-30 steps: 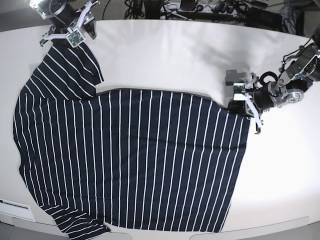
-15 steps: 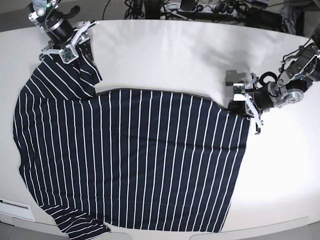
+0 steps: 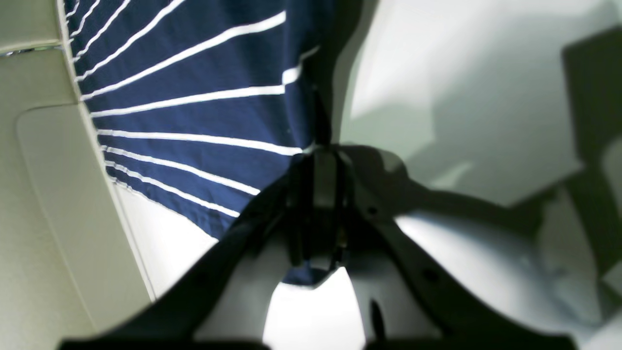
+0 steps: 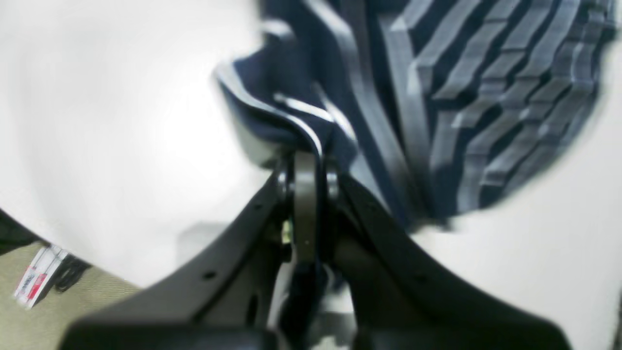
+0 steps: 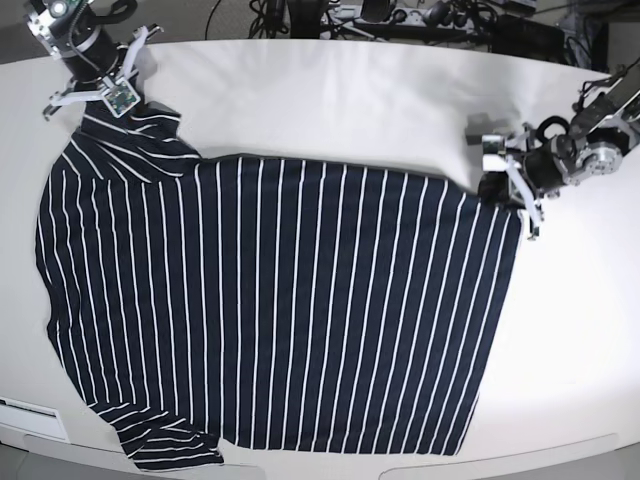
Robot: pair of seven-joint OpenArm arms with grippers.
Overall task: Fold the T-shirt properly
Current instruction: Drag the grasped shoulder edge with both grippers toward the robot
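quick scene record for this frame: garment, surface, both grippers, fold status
garment: T-shirt, navy with white stripes, spread mostly flat
surface: white table
right gripper: shut on T-shirt, at the sleeve end
left gripper: shut on T-shirt, at the hem corner
fold status: no fold made yet; lower sleeve bunched near the front edge

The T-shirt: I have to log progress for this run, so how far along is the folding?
Done: the T-shirt lies spread on the table, with no fold made. In hand: the left hand is shut on a hem corner and the right hand is shut on the far sleeve's edge, so both ends are gripped. Left: every fold; the near sleeve by the table's front edge is crumpled.
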